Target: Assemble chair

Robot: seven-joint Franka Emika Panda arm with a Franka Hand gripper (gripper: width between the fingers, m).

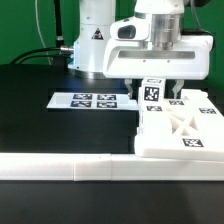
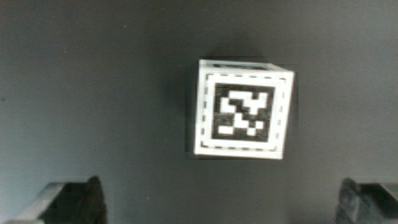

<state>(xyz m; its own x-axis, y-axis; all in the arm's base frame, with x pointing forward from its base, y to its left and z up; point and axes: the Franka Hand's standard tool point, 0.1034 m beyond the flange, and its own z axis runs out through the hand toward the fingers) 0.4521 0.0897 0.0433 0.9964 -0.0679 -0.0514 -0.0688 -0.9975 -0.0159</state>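
White tagged chair parts: an X-braced flat panel [image 1: 188, 130] lying on the black table, a small tagged block [image 1: 152, 93] [image 2: 244, 108] just behind it.

Behind me hangs a plain green backdrop [image 1: 30, 25]. My surface [image 1: 40, 140] is matte black, evenly lit. The marker board [image 1: 92, 100] lies flat on it, and a long white border rail [image 1: 70, 170] runs along its near edge.
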